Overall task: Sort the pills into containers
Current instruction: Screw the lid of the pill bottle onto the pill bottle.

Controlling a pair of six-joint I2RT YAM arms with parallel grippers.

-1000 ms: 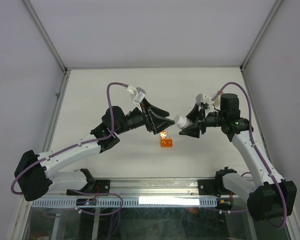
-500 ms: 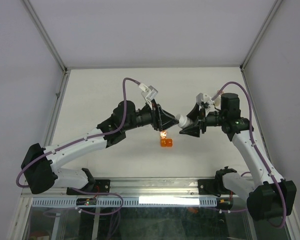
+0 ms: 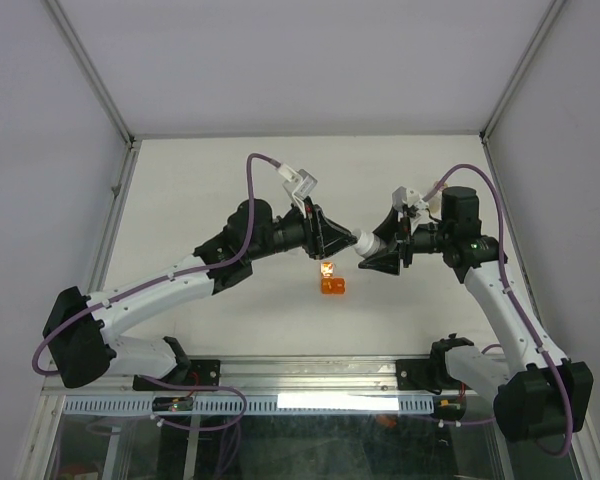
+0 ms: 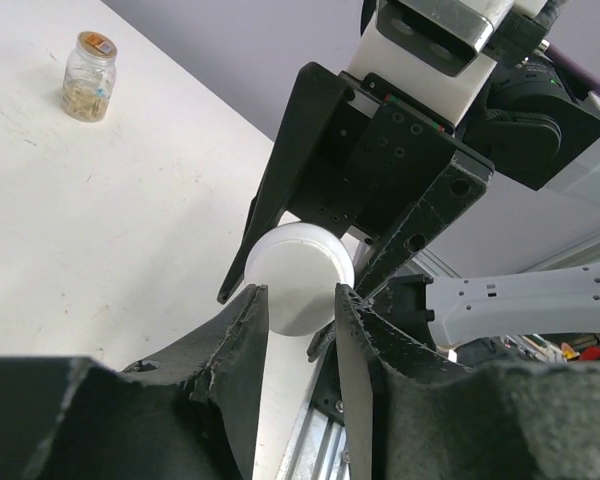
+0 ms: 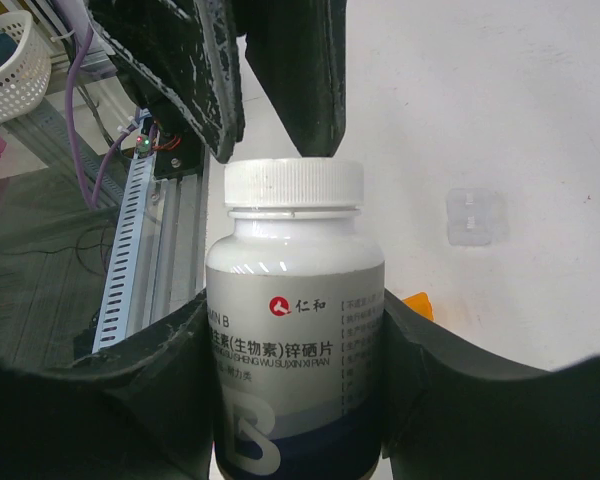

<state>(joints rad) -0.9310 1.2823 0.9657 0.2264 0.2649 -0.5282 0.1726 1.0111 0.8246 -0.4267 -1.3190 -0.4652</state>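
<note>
My right gripper [image 5: 295, 312] is shut on the body of a white bottle [image 5: 295, 300] with a dark band, holding it up off the table. It points cap-first toward my left gripper [image 4: 300, 292]. The left fingers [image 4: 242, 330] sit close together just in front of the top of the bottle's white cap [image 4: 298, 275]. From above, the two grippers meet over mid-table, left gripper [image 3: 342, 240] at the white bottle [image 3: 364, 241]. The stubby orange cup [image 3: 332, 286] stands on the table just below them. A clear vial [image 4: 88, 78] with tan pills [image 4: 83, 96] inside stands farther off.
A small clear square piece [image 5: 475, 215] lies on the white table [image 3: 210, 180]. The metal rail [image 3: 310, 372] runs along the near edge between the arm bases. Grey walls close in the back and both sides.
My left arm has swung right to the bottle's cap and its jaws have narrowed in front of it. The right arm and bottle have stayed in place.
</note>
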